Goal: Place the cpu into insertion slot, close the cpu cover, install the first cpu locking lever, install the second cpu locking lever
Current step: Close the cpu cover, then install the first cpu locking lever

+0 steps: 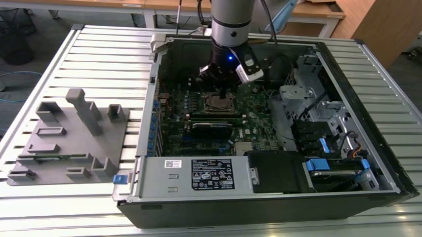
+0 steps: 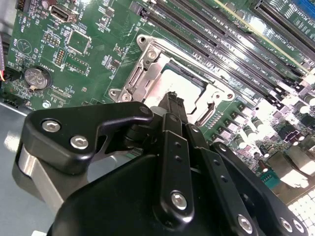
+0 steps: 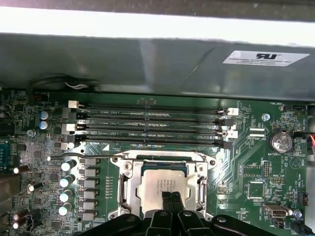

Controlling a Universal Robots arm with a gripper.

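The small, flat, silver-grey cpu (image 3: 160, 182) is seated in the square, metal-rimmed insertion slot (image 1: 216, 103), just above centre in the exterior view. The thin, silvery, windowed cpu cover (image 3: 130, 181) is lowered around it. The cover-closing step is judged to be in hand. The black gripper (image 3: 172, 197) is found with jaws clenched together and empty. Its tips are on or just over the cpu top, but contact cannot be confirmed. A light, square downward press is called for.

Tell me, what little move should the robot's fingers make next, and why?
Probably lift slightly: the shut black fingers are down at the flat silver-grey square chip, which already lies in the silver-rimmed square socket on the green circuit board.
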